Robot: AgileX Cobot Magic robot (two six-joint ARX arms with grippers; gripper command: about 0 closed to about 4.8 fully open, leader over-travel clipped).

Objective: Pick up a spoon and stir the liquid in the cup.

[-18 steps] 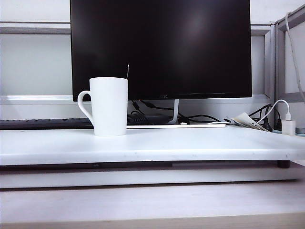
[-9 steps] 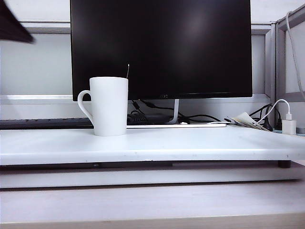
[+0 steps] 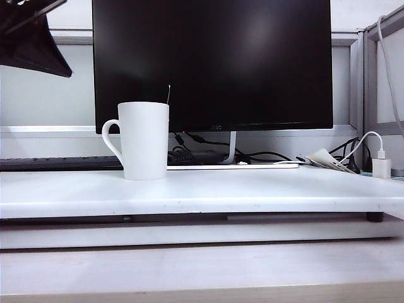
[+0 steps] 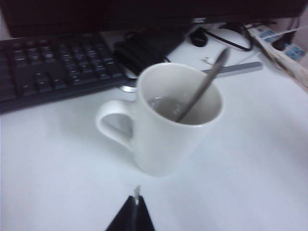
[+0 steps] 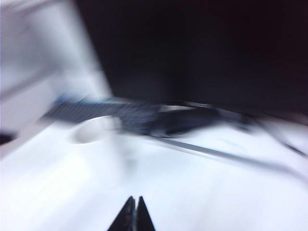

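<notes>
Your thin grey metal spoon leans inside the tall white ceramic mug on the desk. Both hands, left and right, are closed; reaching shut-fingered could tip the mug.

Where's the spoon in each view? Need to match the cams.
Exterior: spoon, thin tip poking above the cup rim, left of centre.
Left wrist: handle leaning inside the cup, upper centre.
Right wrist: too blurred to find; only the cup rim shows.
Shared landmark: keyboard behind the cup.
</notes>
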